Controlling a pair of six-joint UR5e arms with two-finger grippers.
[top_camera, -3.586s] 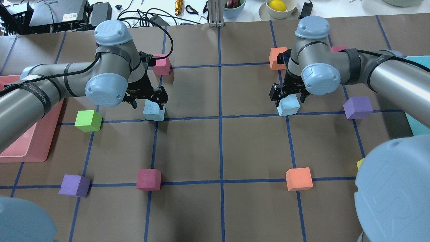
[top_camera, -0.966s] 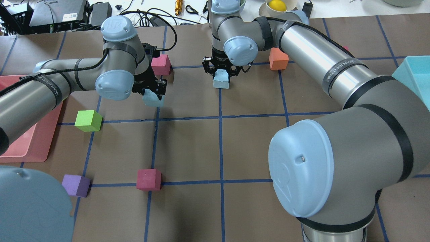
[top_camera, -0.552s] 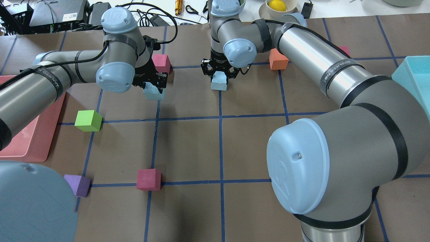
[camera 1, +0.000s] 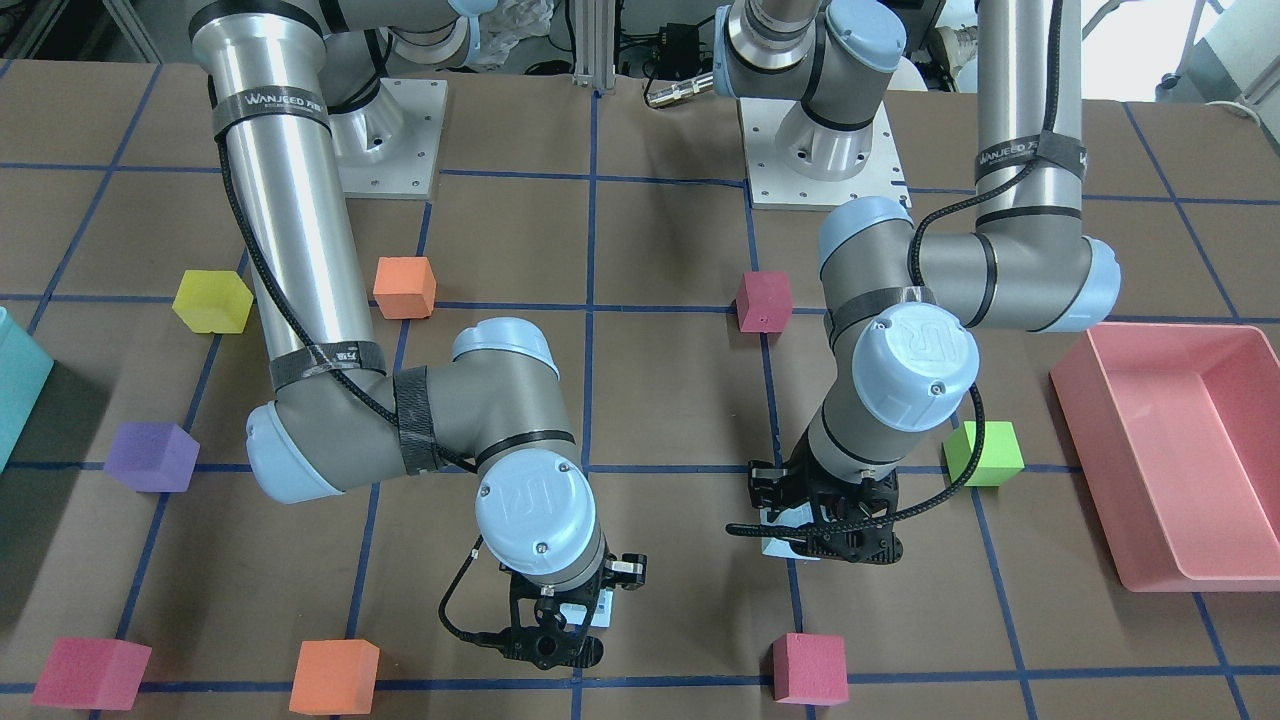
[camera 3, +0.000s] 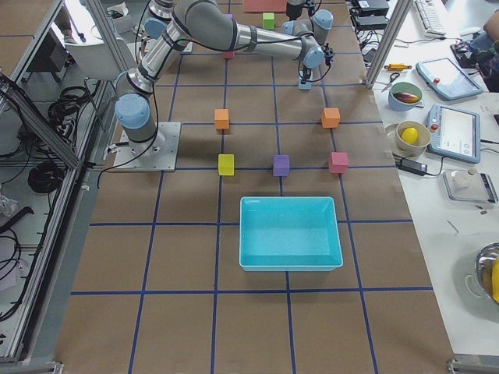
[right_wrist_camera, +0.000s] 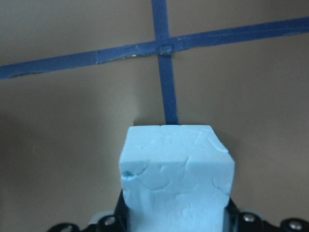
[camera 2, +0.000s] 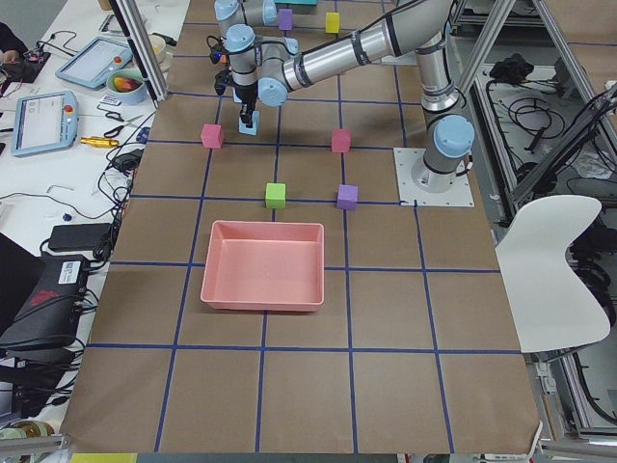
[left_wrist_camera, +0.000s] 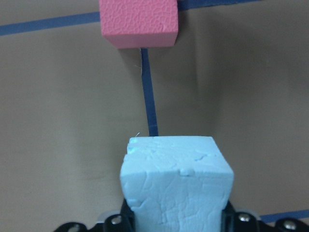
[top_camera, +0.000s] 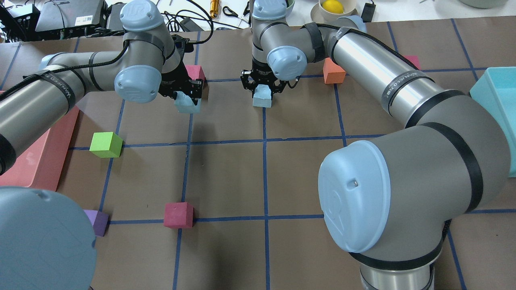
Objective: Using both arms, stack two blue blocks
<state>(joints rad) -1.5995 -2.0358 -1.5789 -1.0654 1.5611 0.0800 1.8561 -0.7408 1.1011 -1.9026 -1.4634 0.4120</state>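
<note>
My left gripper [top_camera: 188,96] is shut on a pale blue block [top_camera: 188,104] and holds it a little above the table at the far left of centre. The left wrist view shows this block [left_wrist_camera: 176,186] between the jaws. My right gripper [top_camera: 262,88] is shut on the second pale blue block [top_camera: 262,98] on the far centre line. It holds it low over a blue tape line, and I cannot tell if the block touches the table. The right wrist view shows this block [right_wrist_camera: 176,179] filling the jaws. The two blocks are about one grid cell apart.
A crimson cube [top_camera: 195,73] sits just beyond the left gripper. An orange cube [top_camera: 333,71] lies right of the right gripper. A green cube [top_camera: 106,144], a second crimson cube [top_camera: 178,215] and a purple cube [top_camera: 98,221] lie nearer. A pink tray [camera 1: 1150,430] stands on the robot's left, a teal bin [top_camera: 496,88] on its right.
The right arm carried its blue block from the right half to the far centre line and has held there. The left gripper has moved its block farther away, toward the crimson cube.
</note>
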